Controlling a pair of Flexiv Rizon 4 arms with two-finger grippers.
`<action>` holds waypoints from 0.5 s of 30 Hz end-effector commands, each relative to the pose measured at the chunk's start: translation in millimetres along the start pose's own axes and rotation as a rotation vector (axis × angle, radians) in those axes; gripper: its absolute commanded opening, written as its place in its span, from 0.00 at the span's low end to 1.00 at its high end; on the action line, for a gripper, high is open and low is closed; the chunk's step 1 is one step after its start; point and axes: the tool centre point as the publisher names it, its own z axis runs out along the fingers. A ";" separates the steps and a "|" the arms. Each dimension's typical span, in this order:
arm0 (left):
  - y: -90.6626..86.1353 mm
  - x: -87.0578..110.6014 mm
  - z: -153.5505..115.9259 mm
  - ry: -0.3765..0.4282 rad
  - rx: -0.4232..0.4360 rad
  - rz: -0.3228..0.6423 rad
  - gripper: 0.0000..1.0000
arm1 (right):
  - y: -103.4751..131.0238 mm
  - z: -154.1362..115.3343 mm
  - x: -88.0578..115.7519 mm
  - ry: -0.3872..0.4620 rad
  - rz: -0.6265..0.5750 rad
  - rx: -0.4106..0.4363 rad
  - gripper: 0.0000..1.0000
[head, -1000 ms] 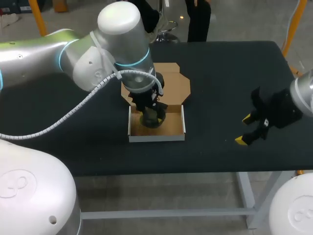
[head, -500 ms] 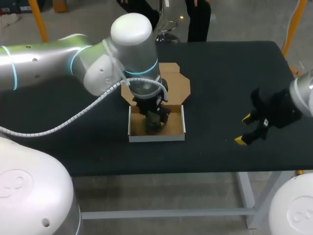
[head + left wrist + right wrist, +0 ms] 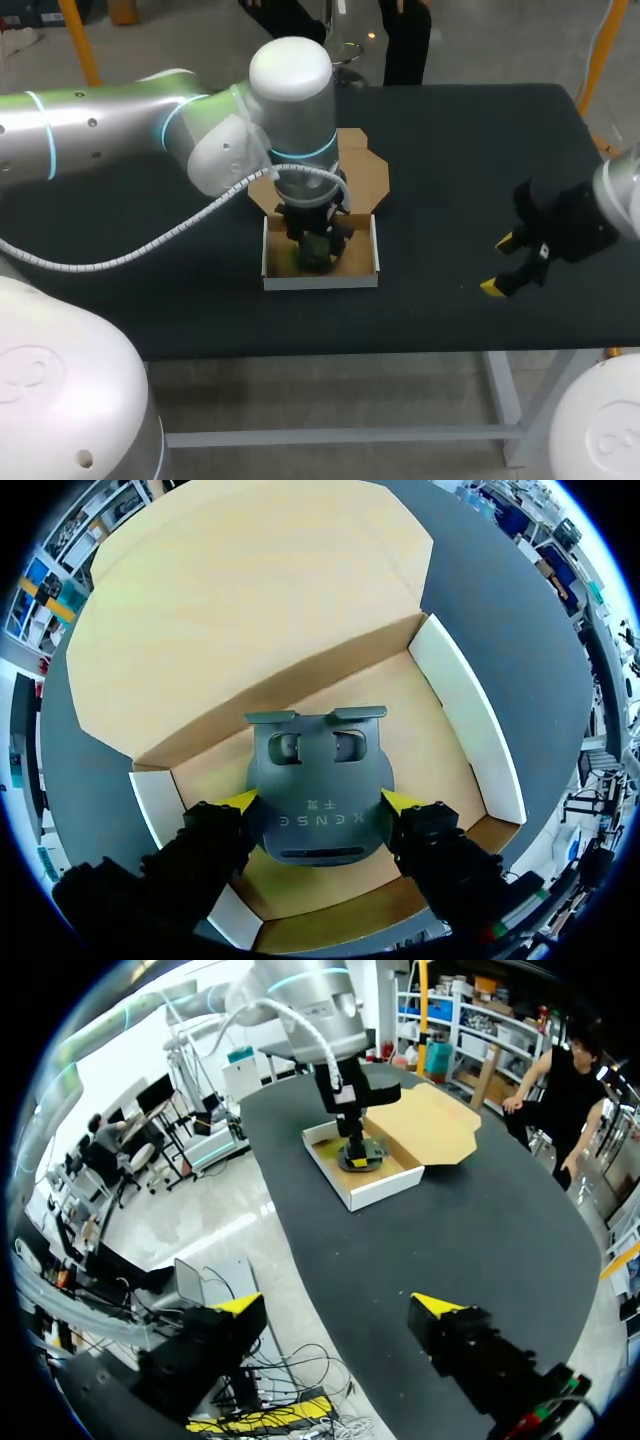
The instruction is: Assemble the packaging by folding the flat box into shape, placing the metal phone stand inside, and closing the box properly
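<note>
Dark grey metal phone stand (image 3: 315, 780) is clamped widthwise by left gripper (image 3: 320, 801) low inside open white-walled cardboard box (image 3: 470, 720); right gripper (image 3: 337, 1306), wide open and empty, is noted well apart.

Table (image 3: 450, 150): flat black top with rounded corners, mounted on a light grey metal frame (image 3: 350, 436) with crossbar.

Your left hand (image 3: 320, 802) is pointing down, pinching the phone stand (image 3: 318, 770). Your right hand (image 3: 500, 264) is hovering, fingers spread.
</note>
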 end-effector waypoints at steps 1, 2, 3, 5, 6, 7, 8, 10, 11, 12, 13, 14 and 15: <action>-3.1 2.8 1.6 -0.011 -0.005 -0.005 1.00 | -0.9 0.7 6.1 -0.014 -0.002 -0.001 1.00; -2.9 2.9 1.1 -0.011 -0.005 -0.007 1.00 | -0.9 0.7 6.1 -0.014 -0.002 -0.001 1.00; -3.2 3.1 0.3 -0.011 -0.004 -0.010 1.00 | -0.9 0.7 6.1 -0.014 -0.002 -0.001 1.00; -3.3 3.4 -0.9 -0.013 -0.001 -0.019 1.00 | -0.9 0.7 6.1 -0.014 -0.002 -0.001 1.00; -3.5 3.3 -2.1 -0.011 -0.003 -0.032 1.00 | -0.9 0.7 6.1 -0.014 -0.002 -0.001 1.00; -4.1 2.8 -3.2 -0.007 -0.006 -0.041 1.00 | -0.9 0.7 6.1 -0.014 -0.002 -0.001 1.00; -4.4 1.9 -5.2 -0.006 -0.006 -0.057 1.00 | -0.9 0.7 6.1 -0.014 -0.002 -0.001 1.00; -3.7 0.3 -8.7 -0.017 -0.022 -0.102 1.00 | -0.9 0.7 6.1 -0.014 -0.002 -0.001 1.00; -3.5 -0.1 -9.3 -0.024 -0.026 -0.112 1.00 | -0.9 0.7 6.1 -0.014 -0.002 -0.001 1.00; -2.7 -0.4 -10.0 -0.041 -0.030 -0.137 1.00 | -0.9 0.7 6.1 -0.014 -0.002 -0.001 1.00; -1.3 -1.2 -11.5 -0.040 -0.040 -0.157 1.00 | -0.9 0.7 6.1 -0.014 -0.002 -0.001 1.00; -0.7 -1.4 -12.3 -0.044 -0.041 -0.167 1.00 | -0.9 0.7 6.1 -0.014 -0.002 -0.001 1.00; 0.5 -1.7 -13.9 -0.053 -0.042 -0.190 1.00 | -0.9 0.7 6.1 -0.014 -0.002 -0.001 1.00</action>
